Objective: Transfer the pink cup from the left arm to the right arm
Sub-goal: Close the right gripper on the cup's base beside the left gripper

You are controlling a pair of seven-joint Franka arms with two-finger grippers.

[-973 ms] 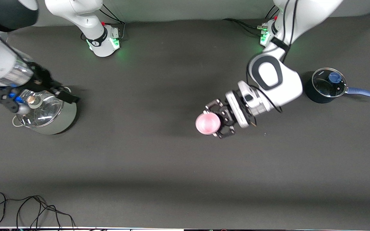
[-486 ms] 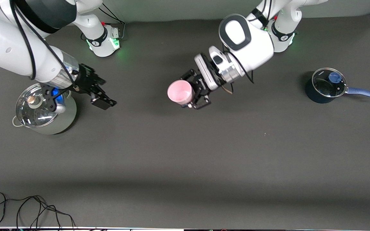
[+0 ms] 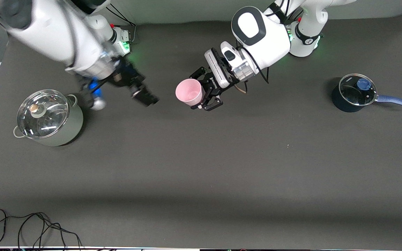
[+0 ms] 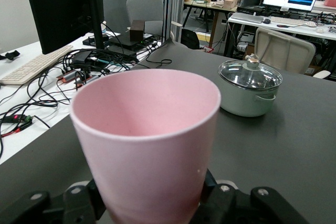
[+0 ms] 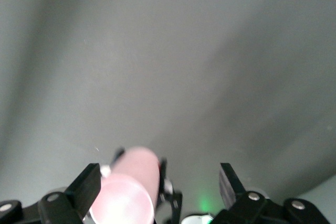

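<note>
The left gripper (image 3: pixel 201 92) is up in the air over the middle of the dark table (image 3: pixel 201 167), and its chunky black claw is closed tight around the pink cup (image 3: pixel 189 92). The cup is held tilted, with its open mouth turned toward the right arm's end of the table. In the left wrist view the cup (image 4: pixel 147 140) fills most of the picture, so only bits of the claw show under it, and the cup's bottom is cut off. The right gripper (image 3: pixel 144 96) hangs in the air near the cup, not touching it. It looks smeared in the front view, so its fingers are hard to make out there. The right wrist view shows its two flat fingers (image 5: pixel 84 190) spread wide apart with nothing between them, and the pink cup (image 5: pixel 128 187) blurry a little way off. A big pot with a glass lid (image 3: pixel 47 118) sits at the right arm's end of the table. A small dark saucepan with a blue handle (image 3: pixel 356 92) sits at the left arm's end. Some black cables (image 3: pixel 30 226) lie at the table edge nearest the front camera, partly cut off.
</note>
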